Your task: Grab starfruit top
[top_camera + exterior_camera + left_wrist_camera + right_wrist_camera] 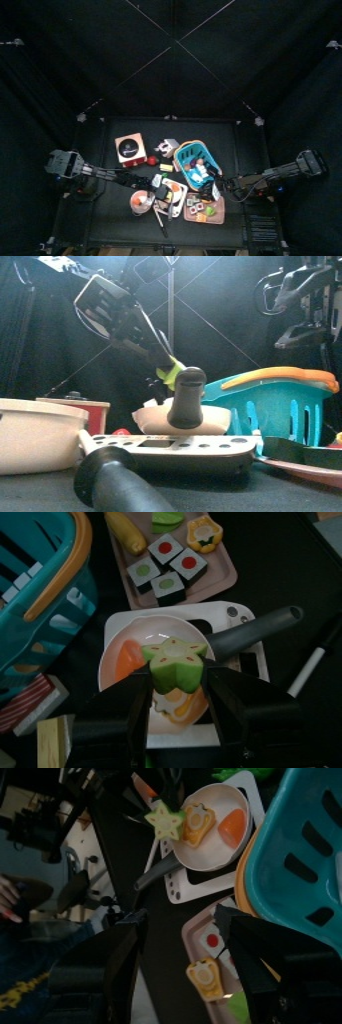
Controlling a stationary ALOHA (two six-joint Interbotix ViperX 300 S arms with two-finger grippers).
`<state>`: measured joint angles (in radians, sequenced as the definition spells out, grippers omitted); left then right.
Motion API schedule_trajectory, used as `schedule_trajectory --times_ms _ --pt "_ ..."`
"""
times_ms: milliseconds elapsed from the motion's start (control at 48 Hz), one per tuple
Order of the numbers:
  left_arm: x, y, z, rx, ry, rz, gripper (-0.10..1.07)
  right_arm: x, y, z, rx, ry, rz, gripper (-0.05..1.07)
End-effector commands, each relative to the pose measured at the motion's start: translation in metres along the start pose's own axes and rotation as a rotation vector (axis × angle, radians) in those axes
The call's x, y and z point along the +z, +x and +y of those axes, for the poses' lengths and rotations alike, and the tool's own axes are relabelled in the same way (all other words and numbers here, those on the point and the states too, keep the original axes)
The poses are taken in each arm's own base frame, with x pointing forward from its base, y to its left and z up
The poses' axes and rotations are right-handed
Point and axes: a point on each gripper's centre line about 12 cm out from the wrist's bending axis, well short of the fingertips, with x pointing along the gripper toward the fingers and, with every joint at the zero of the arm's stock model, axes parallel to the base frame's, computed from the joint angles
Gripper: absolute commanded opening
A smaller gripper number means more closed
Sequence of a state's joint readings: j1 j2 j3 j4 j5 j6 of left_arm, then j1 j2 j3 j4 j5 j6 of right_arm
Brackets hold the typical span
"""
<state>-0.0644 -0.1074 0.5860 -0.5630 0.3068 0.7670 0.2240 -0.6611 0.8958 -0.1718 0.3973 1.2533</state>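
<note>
Between my left jaws [178, 697] sits the starfruit top [179, 664], a green and yellow star-shaped piece, pinched from both sides and held above the desk. Just beyond those jaws, under the fruit, lies a pale bowl [128, 655] with orange pieces in it, resting on a white tray [234, 612]. A black handle [262, 627] runs off to one side of the jaws, across that tray. Farther out from the jaws is a pink plate [221, 574] carrying 4 sushi pieces [171, 567] and a few other toy foods. A teal basket [40, 587] with an orange rim stands off to the other side of my left jaws.

From the front, the starfruit top [170, 371] hangs in my left jaws above the tray [174, 446], with the basket [274, 406] to its right.

Over on the right, my other jaws [181, 958] stand spread wide and empty, raised well apart from the fruit. Ahead of them I see the same bowl [214, 833], the starfruit top [163, 818] beside it, and the basket wall [301, 858] close by 1 jaw.
</note>
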Motion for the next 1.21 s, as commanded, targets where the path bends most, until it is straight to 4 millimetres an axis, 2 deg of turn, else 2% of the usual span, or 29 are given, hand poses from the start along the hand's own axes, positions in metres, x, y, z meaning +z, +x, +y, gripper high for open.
schedule_trajectory --times_ms 0,167,375,500,583,688,792,854,917,1021,1083,1188 --pt "0.015 -0.033 0.011 -0.002 -0.066 -0.05 0.68 0.009 -0.014 0.014 -0.052 0.039 0.022 0.9" --pt "0.012 -0.077 0.047 0.063 -0.238 -0.054 0.68 0.009 -0.031 0.022 -0.184 0.115 0.115 0.9" --pt "0.013 -0.097 0.068 0.183 -0.318 0.152 0.68 -0.017 -0.035 0.006 -0.355 0.328 0.241 0.89" --pt "0.002 -0.083 0.053 0.298 -0.288 0.174 0.68 -0.044 -0.036 0.006 -0.434 0.365 0.211 0.89" --pt "-0.011 -0.065 0.04 0.315 -0.23 0.085 0.68 -0.068 -0.028 0.009 -0.477 0.406 0.152 0.89" --pt "-0.019 -0.055 0.035 0.291 -0.251 -0.021 0.68 -0.089 -0.012 0.009 -0.493 0.451 0.041 0.89" --pt "-0.028 -0.052 0.032 0.28 -0.261 -0.03 0.68 -0.109 0.006 0.01 -0.526 0.542 -0.023 0.89" --pt "-0.037 -0.049 0.03 0.274 -0.26 -0.02 0.68 -0.122 0.023 0.008 -0.579 0.619 -0.073 0.89" --pt "-0.044 -0.047 0.027 0.264 -0.253 -0.026 0.68 -0.129 0.032 0.008 -0.607 0.648 -0.109 0.89" --pt "-0.042 -0.05 0.025 0.262 -0.227 -0.061 0.68 -0.137 0.048 0.006 -0.634 0.661 -0.154 0.89" --pt "-0.044 -0.05 0.025 0.261 -0.226 -0.066 0.68 -0.145 0.05 0.005 -0.657 0.673 -0.158 0.89" --pt "-0.049 -0.048 0.024 0.256 -0.23 -0.057 0.68 -0.171 0.052 -0.003 -0.761 0.74 -0.225 0.89"
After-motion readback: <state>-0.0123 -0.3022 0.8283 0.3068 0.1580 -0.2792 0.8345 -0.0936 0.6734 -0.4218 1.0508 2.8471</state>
